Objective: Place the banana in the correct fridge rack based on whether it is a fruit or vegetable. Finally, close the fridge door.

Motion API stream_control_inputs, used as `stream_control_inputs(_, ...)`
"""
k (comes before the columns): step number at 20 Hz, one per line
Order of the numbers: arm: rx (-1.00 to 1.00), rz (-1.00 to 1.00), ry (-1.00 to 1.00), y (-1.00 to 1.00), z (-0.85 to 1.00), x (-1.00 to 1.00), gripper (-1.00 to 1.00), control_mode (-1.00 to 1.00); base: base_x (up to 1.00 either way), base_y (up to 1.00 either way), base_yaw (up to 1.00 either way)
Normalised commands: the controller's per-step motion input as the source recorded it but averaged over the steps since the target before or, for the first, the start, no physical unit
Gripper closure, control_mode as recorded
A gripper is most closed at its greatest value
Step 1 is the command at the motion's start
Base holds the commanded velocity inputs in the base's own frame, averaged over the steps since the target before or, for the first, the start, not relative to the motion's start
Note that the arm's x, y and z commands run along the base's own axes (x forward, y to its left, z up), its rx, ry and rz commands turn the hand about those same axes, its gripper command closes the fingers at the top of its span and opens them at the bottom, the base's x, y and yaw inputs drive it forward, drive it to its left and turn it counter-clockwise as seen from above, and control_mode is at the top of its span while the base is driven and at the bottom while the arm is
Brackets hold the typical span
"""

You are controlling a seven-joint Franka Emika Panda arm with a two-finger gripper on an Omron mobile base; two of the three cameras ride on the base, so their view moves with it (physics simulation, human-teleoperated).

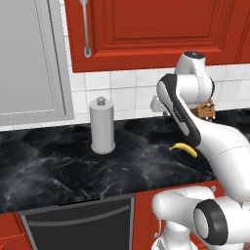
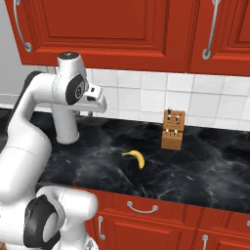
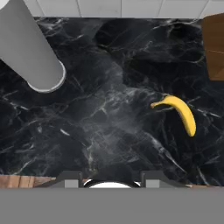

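The banana (image 3: 181, 113) lay flat on the black worktop (image 3: 100, 131), ahead of the hand (image 3: 111, 177) and off to its right, well apart from it — the reach was judged the step in hand. Nothing was held; whether the fingers were spread could not be told (only their tips showed). The long axis ran diagonally, stem toward the hand's upper left. A descent centred mid-curve, fingers turned across that axis, was judged best.

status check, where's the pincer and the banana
Pincer high over counter, holding nothing, jaw state unclear. Banana loose on counter, untouched. Canister and knife block stand apart.
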Motion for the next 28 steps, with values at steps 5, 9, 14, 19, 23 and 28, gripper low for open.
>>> stream_control_inputs(5,0.01,-0.01,0.0,-0.56,-0.11,-0.14,-1.0,-1.0,0.0,0.0,0.0)
stream_control_inputs(9,0.11,0.06,0.0,-1.0,-0.61,-0.3,-1.0,-1.0,0.0,0.0,0.0)
stream_control_inputs(14,0.01,0.08,0.02,-0.95,-1.0,0.02,-1.0,-1.0,0.0,0.0,0.0)
stream_control_inputs(19,0.0,0.01,0.12,-0.47,-0.66,0.56,-1.0,-1.0,0.0,0.0,0.0)
stream_control_inputs(23,-0.01,0.0,0.07,-0.13,-0.49,0.46,-1.0,-1.0,0.0,0.0,0.0)
stream_control_inputs(28,-0.05,0.0,0.09,-0.2,-0.61,0.25,-1.0,-1.0,0.0,0.0,0.0)
